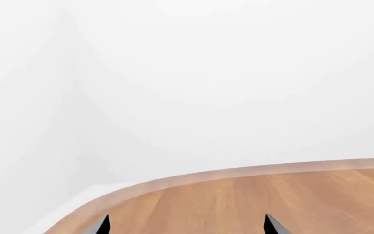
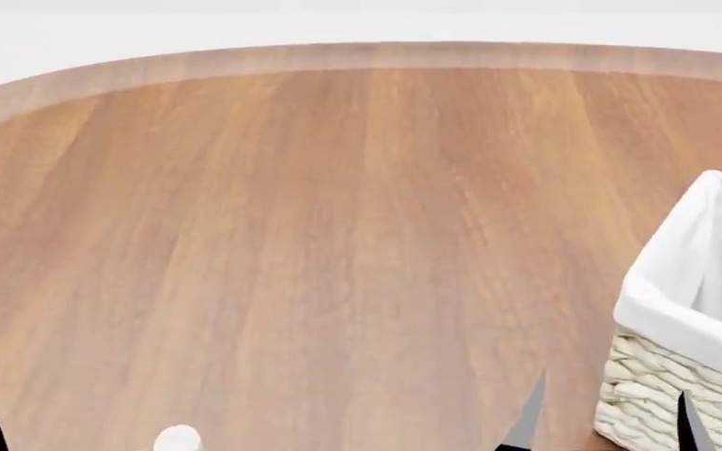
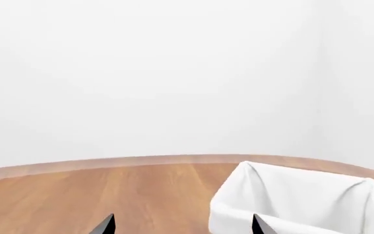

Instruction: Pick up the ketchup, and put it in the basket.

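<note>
White walls close off the scene behind a round-edged wooden table, whose pale rim curves across the far side of your head view. The largest object on it is the basket, cream woven wicker with a white cloth liner folded over its rim; it stands at the right edge of your head view, cut off by the frame, and your right wrist view looks onto its lined rim just ahead. Your right gripper shows only two dark fingertips set well apart, one of them overlapping the wicker wall in the head view; the claw is spread wide and holds nothing. Your left gripper likewise shows two tips far apart over bare wood near the table's curved edge, wide and holding nothing. The smallest item is a white round cap at the bottom edge of the head view, apparently that of the ketchup; its body is out of frame.
</note>
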Tool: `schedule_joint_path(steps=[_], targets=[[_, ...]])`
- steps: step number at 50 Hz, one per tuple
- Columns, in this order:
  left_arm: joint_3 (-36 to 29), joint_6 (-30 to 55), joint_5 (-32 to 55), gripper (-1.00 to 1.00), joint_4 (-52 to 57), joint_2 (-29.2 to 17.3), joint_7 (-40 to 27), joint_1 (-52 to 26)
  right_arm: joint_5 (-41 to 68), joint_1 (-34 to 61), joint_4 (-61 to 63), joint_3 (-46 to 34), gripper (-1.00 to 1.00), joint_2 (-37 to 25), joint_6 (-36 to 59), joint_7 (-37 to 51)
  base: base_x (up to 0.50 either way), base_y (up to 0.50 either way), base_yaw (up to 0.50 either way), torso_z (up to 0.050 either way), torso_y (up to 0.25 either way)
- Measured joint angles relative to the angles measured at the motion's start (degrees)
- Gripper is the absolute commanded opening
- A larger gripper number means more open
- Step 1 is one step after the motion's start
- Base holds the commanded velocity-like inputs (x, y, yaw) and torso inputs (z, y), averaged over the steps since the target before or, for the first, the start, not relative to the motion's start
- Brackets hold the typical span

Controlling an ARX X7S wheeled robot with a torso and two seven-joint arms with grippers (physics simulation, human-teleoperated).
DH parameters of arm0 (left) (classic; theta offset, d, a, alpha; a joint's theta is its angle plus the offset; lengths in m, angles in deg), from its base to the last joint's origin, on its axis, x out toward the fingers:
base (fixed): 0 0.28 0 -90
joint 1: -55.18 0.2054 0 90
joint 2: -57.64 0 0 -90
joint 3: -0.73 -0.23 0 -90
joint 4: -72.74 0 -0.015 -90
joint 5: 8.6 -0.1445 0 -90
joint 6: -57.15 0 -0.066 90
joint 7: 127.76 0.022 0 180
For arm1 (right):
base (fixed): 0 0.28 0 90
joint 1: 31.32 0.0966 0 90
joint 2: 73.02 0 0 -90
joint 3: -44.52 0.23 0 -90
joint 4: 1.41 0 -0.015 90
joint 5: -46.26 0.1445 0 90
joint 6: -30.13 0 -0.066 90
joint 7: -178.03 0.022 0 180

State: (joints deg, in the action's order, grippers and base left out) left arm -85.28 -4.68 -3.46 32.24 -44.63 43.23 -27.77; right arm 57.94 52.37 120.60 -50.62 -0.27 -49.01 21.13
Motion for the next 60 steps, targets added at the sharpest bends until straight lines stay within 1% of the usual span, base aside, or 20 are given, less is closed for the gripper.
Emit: schedule_joint_path(steps=[2,16,22,40,44,49,60], targets=[[0.1,0.1,0.1,1.00,0.0,-0.2,-0.1,0.0,-0.4,0.0,0.2,-0.3,1.00,0.0,0.1,0.2,0.11,0.50,0.00,0.000,0.000],[0.2,0.5,0.9,1.00,0.1,-1.2,-0.8,-0.3,-0.5,0.3,0.7,-0.6,1.00,0.1,0.6,1.1,0.01,0.00,0.00,0.000,0.000],[0.1,0.5,1.2,1.00,0.1,-1.5,-1.1,-0.3,0.2,0.3,0.9,-0.4,1.00,0.1,0.6,1.3,0.44,0.00,0.00,0.000,0.000],[-0.1,0.1,2.2,1.00,0.1,-2.3,-1.9,0.1,0.6,-0.3,1.3,-0.8,1.00,-0.7,0.3,1.1,0.00,0.00,0.00,0.000,0.000],[0.2,0.0,2.7,1.00,0.3,-2.5,-2.0,0.3,1.3,-1.0,2.0,-1.9,1.00,-2.4,1.3,-0.9,0.00,0.00,0.00,0.000,0.000],[0.5,0.1,3.2,1.00,0.7,-2.6,-2.2,0.6,2.4,-2.6,3.6,-3.9,1.00,-6.1,2.6,-5.1,0.00,0.00,0.00,0.000,0.000],[0.7,0.4,4.2,1.00,1.5,-2.9,-2.8,0.5,8.3,-3.1,6.6,-6.6,1.00,-13.6,7.3,-14.6,0.00,0.00,0.00,0.000,0.000]])
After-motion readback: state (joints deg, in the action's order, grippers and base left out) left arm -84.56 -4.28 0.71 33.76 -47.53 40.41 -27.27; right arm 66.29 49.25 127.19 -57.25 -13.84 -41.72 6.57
